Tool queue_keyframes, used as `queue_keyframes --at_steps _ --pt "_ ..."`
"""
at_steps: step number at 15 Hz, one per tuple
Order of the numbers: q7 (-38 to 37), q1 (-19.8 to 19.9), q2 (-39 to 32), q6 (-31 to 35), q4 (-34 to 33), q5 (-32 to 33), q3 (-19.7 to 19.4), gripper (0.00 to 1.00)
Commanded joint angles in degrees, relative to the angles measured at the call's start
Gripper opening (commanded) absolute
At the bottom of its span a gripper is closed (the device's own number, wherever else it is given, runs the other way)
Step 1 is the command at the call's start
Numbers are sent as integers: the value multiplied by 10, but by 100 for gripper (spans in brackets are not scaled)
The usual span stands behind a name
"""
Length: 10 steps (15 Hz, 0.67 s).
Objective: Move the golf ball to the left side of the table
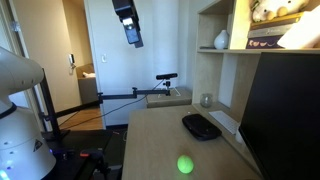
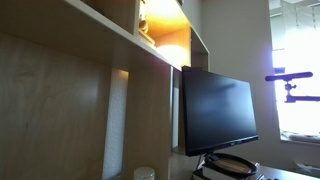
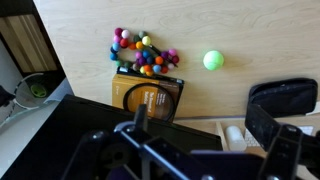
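The task looks barely begun. The golf ball lies loose on the table, low in the middle of an exterior view, just below the flat black oval object. The gripper hangs high at the top of the frame, well apart from the ball. In the wrist view its jaws appear spread and empty. The reach, grasp and carry are all still to do.

golf ball on table, colourful beads nearby
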<state>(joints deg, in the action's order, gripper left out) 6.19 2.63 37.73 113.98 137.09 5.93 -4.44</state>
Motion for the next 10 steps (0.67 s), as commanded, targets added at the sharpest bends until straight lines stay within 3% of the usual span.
queue_keyframes --at_steps 1,10 --pt "-17 17 -82 -12 -54 9 -2 100" --pt "-25 38 -204 -32 -105 21 -11 100"
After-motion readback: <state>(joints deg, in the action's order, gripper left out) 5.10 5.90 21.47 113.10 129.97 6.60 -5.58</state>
